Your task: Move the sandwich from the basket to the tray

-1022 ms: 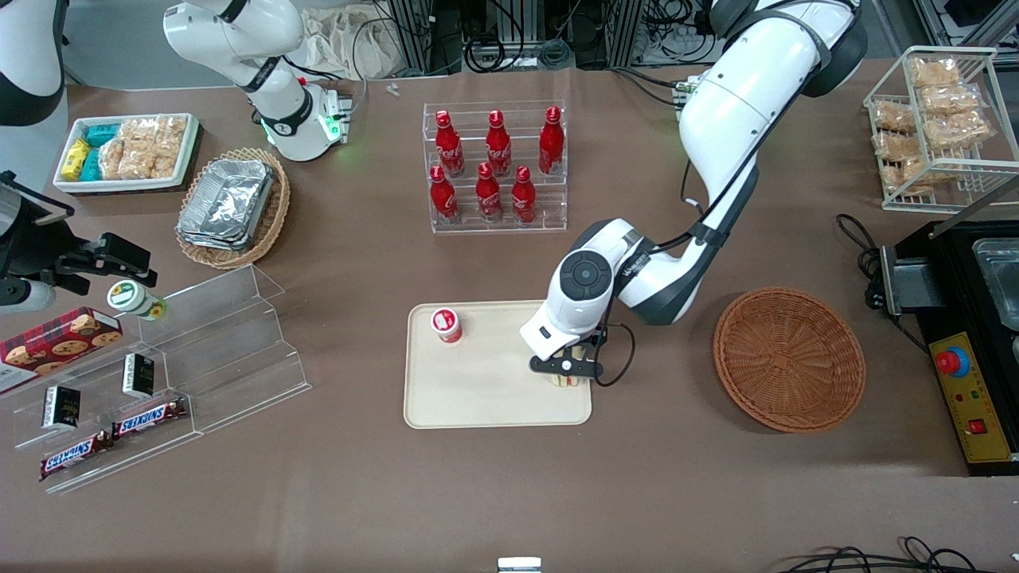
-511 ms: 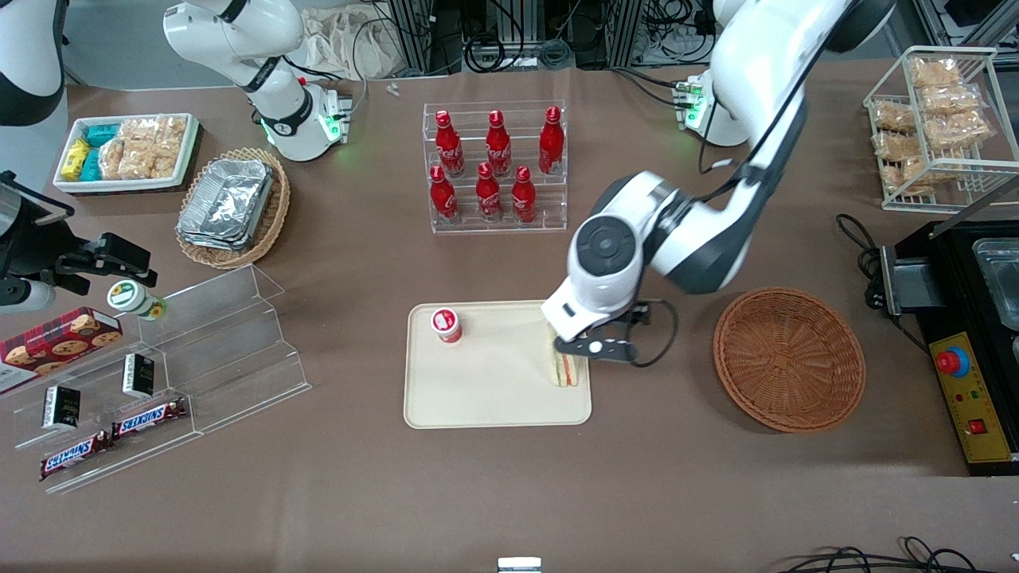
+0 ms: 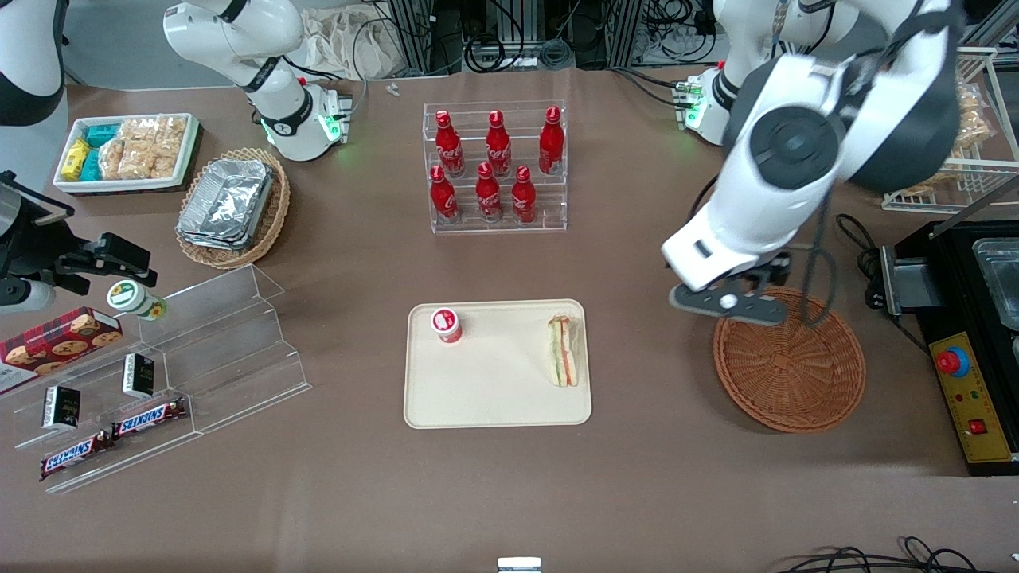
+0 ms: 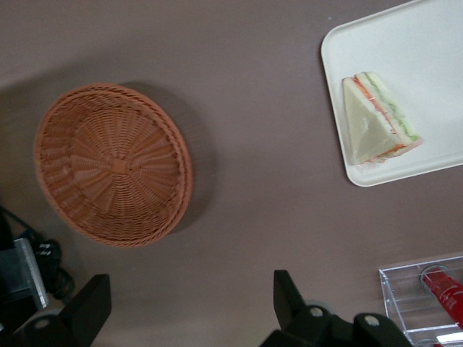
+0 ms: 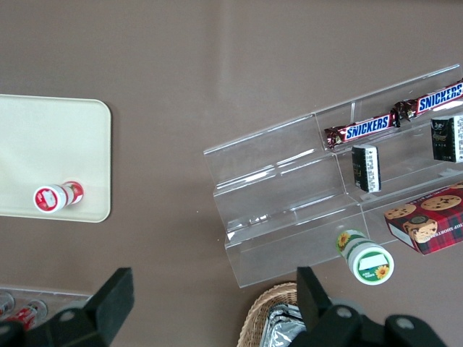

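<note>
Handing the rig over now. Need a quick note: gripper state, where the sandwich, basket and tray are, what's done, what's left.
Left gripper: open, empty, raised above the table by the basket's rim.
Sandwich: lying on the tray, at its edge toward the working arm's end.
Basket: empty, beside the tray.
Red-capped cup also stands on the tray.
Done: sandwich placed and released.
Left: probably just park the arm.

We see a broad table (image 3: 637, 493) under a matte brown cover, evenly lit — soft shadows only. Along its edge farthest from the front camera, metal frames (image 3: 414, 32) and tangled black cables (image 3: 509, 52).
</note>
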